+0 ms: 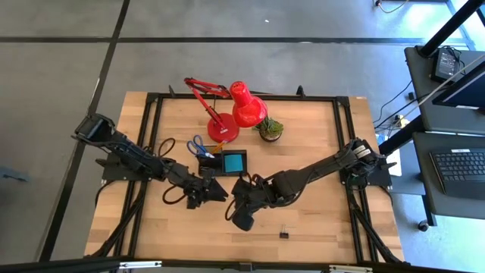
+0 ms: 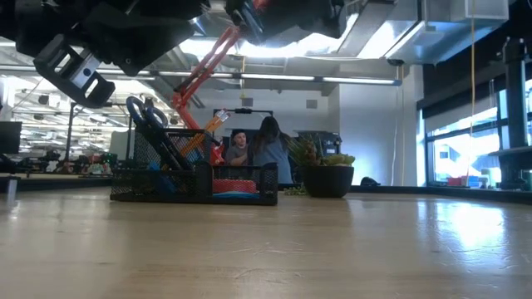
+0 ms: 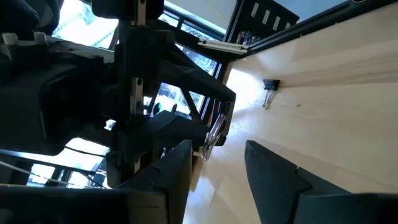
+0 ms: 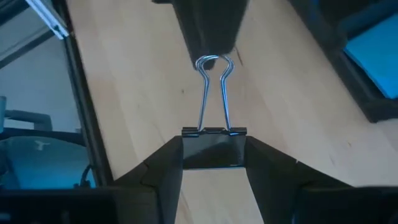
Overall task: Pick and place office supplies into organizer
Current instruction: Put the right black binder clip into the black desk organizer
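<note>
Right wrist view shows the right gripper (image 4: 214, 163) closed on a black binder clip (image 4: 214, 148), its thin wire handles shining, near the frame's centre above the pale wooden table (image 4: 137, 81). Left gripper (image 3: 217, 180) is open and holds nothing. In the high view, the black mesh organizer (image 1: 224, 163) holds a blue note pad (image 1: 235, 161); blue-handled scissors (image 1: 198, 146) stand in its slot. Another binder clip (image 1: 284, 233) lies lower right.

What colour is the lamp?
Red; the lamp shows best in the high view.
</note>
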`<state>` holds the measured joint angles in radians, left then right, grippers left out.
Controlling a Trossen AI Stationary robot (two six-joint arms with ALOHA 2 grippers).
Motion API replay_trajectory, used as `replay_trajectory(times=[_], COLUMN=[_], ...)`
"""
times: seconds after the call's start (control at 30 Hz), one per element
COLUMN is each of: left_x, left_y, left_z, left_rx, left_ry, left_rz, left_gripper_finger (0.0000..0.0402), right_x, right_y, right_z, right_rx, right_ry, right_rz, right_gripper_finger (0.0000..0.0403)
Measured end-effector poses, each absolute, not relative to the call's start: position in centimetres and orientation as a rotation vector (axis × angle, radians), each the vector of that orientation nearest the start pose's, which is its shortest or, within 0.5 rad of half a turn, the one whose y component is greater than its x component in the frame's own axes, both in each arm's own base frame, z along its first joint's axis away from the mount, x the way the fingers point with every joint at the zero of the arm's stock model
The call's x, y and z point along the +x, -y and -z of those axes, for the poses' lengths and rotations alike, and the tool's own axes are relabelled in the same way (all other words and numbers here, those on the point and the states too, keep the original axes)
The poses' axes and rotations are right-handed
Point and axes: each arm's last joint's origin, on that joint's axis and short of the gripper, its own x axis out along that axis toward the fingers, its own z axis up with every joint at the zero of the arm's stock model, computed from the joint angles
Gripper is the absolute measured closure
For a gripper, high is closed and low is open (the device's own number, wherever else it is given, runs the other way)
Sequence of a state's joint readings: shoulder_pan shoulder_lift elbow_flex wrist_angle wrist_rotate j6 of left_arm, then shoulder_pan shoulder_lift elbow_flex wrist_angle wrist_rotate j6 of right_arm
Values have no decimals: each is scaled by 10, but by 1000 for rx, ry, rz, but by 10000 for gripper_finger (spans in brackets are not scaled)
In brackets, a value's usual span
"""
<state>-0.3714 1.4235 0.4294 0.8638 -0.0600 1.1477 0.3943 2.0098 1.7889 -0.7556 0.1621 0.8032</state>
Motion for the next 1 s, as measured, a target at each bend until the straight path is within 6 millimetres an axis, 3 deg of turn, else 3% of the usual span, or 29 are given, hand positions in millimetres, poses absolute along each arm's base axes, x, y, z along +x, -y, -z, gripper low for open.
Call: replay_trajectory(times=[0.6, 1.0], left_x=[244, 244], left_y=[93, 93], left_z=[-180, -180], left_rx=[1164, 1164], left_ry=[66, 69], left_rz=[350, 349], left_gripper_finger=[260, 334], right_x=[411, 411], right_y=[-162, -162], right_z=[-270, -270], right_rx=[473, 473], right_ry=[-916, -918], right_rz=[140, 140], right_gripper_finger=[238, 238])
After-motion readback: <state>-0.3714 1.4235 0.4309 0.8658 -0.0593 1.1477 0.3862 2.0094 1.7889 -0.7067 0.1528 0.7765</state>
